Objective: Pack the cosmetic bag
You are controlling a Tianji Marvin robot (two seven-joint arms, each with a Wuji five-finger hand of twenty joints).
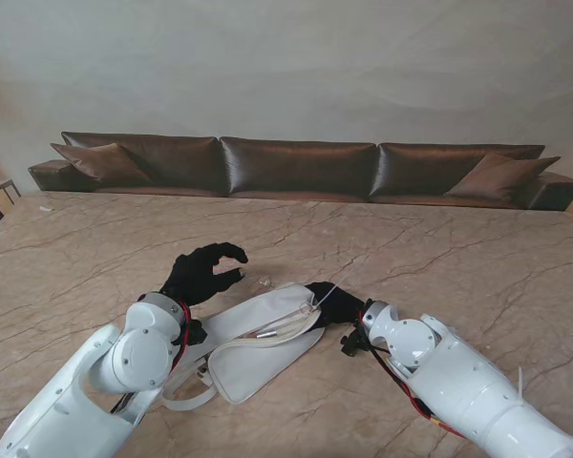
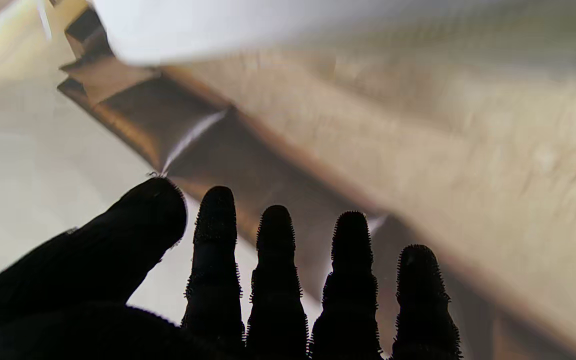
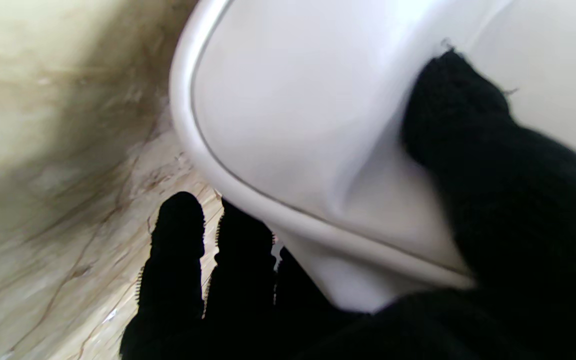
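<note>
The right hand (image 1: 332, 303) is half hidden behind the white bag (image 1: 258, 342), pinching its edge on the table (image 1: 439, 258). The left hand (image 1: 202, 272) hovers spread, empty. No writing is readable.

The left wrist view is blurred in the background. A tiny clear object (image 1: 264, 281) on the marble surface (image 1: 439, 258) is too small to identify. The white soft cosmetics bag (image 1: 258, 339) hides most of the right hand's fingers (image 3: 178, 250).

Count, stand view: 1 white cosmetics bag (image 1: 253, 343) on 1 marble counter (image 1: 86, 248). 2 black-gloved hands: left hand (image 1: 202, 272), right hand (image 1: 336, 303). 1 small clear item (image 1: 264, 281), unidentifiable. 1 brown sofa (image 1: 296, 167), 2 loose cushions.
</note>
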